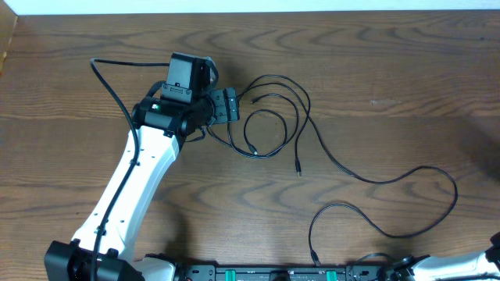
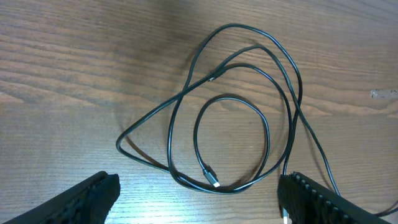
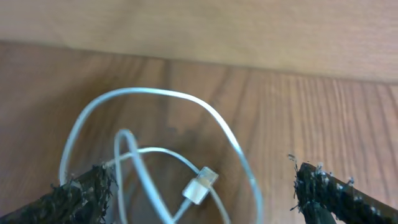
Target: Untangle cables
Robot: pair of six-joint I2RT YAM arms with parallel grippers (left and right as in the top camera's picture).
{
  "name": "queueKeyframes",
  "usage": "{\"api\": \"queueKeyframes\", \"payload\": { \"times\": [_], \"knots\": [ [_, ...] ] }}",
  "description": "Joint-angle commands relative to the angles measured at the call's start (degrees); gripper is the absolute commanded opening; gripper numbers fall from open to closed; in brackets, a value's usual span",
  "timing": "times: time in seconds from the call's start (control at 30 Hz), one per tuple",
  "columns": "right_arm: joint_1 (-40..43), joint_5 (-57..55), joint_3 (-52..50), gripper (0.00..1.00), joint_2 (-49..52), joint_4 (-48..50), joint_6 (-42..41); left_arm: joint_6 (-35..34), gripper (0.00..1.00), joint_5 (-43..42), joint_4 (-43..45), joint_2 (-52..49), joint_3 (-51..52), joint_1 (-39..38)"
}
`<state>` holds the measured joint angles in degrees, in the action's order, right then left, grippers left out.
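Observation:
Several thin black cables (image 1: 275, 117) lie in overlapping loops on the wooden table, right of my left gripper (image 1: 227, 106). One long black cord (image 1: 426, 195) trails right, then curves back to the front edge. In the left wrist view the black loops (image 2: 231, 118) lie just ahead of my open left gripper (image 2: 196, 186), with a small plug (image 2: 211, 176) between its fingers (image 2: 93, 199); nothing is held. In the right wrist view my right gripper (image 3: 202, 177) stands open over a looped white cable (image 3: 155, 99), its plug (image 3: 200, 185) lying between the fingertips (image 3: 326, 193), ungripped.
The table's far edge (image 1: 250, 14) meets a pale wall. My left arm (image 1: 133, 187) stretches from the front left. Only a bit of my right arm (image 1: 465, 265) shows at the front right corner. A small pale speck (image 2: 382, 93) lies on the wood.

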<state>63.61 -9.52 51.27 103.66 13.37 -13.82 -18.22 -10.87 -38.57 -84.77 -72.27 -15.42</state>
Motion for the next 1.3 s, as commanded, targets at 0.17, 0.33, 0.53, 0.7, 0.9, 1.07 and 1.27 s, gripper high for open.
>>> {"api": "queueKeyframes", "payload": {
  "times": [0.17,0.33,0.53,0.7,0.9,1.07,1.27],
  "knots": [
    [0.1,11.1,2.6,0.94,-3.6,-5.7,3.4,-0.1,0.87,-0.5,0.0,-0.2,-1.1,0.1],
    [-2.1,13.1,3.9,0.97,-12.0,-11.5,4.8,-0.1,0.87,-0.5,0.0,-0.2,-1.1,0.1],
    [-7.6,14.9,3.9,0.99,-21.0,-16.4,9.9,-0.1,0.87,-0.5,0.0,-0.2,-1.1,0.1],
    [-14.3,23.7,3.9,0.99,-24.4,-20.4,12.7,-0.1,0.87,-0.5,0.0,-0.2,-1.1,0.1],
    [-25.3,32.0,3.8,0.99,-23.9,-24.0,18.1,-0.1,0.87,-0.5,0.0,-0.2,-1.1,0.1],
    [-37.2,32.4,3.8,0.99,-22.3,-27.4,23.9,-0.1,0.87,-0.5,0.0,-0.2,-1.1,0.1],
    [-47.1,32.4,3.8,0.99,-17.3,-30.8,24.0,-0.1,0.87,-0.5,0.0,-0.2,-1.1,0.1]
  ]
}}
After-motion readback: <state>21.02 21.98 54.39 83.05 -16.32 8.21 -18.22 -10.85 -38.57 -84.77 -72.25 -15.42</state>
